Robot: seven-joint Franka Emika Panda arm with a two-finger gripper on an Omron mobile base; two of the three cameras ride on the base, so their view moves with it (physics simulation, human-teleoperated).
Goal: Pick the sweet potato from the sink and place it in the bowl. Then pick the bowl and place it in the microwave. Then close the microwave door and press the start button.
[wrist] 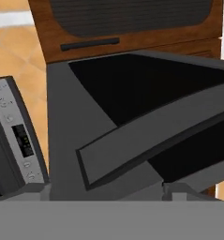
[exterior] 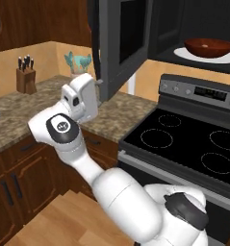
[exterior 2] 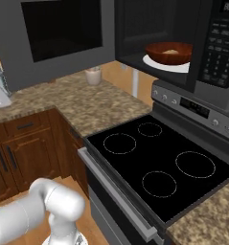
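The microwave [exterior 2: 220, 45] hangs over the stove with its door [exterior: 121, 43] swung wide open to the left. Inside, the reddish-brown bowl [exterior: 209, 47] sits on the white turntable plate [exterior 2: 153, 62], and a pale bit of the sweet potato [exterior 2: 171, 51] shows in the bowl [exterior 2: 168, 52]. My gripper [exterior: 98, 82] is at the lower outer edge of the door, on its far side from the oven cavity. In the hand view the door [wrist: 132, 140] looms very close, and the gripper [wrist: 106, 192] stands open with nothing between its fingers.
The black-topped stove [exterior: 184, 139] lies under the microwave. A granite counter [exterior: 121, 113] runs to its left, carrying a knife block [exterior: 26, 77] and a crock of teal utensils [exterior: 79, 62]. A white cup [exterior 2: 93, 75] stands by the back wall. Wooden cabinets [exterior 2: 20, 153] sit below.
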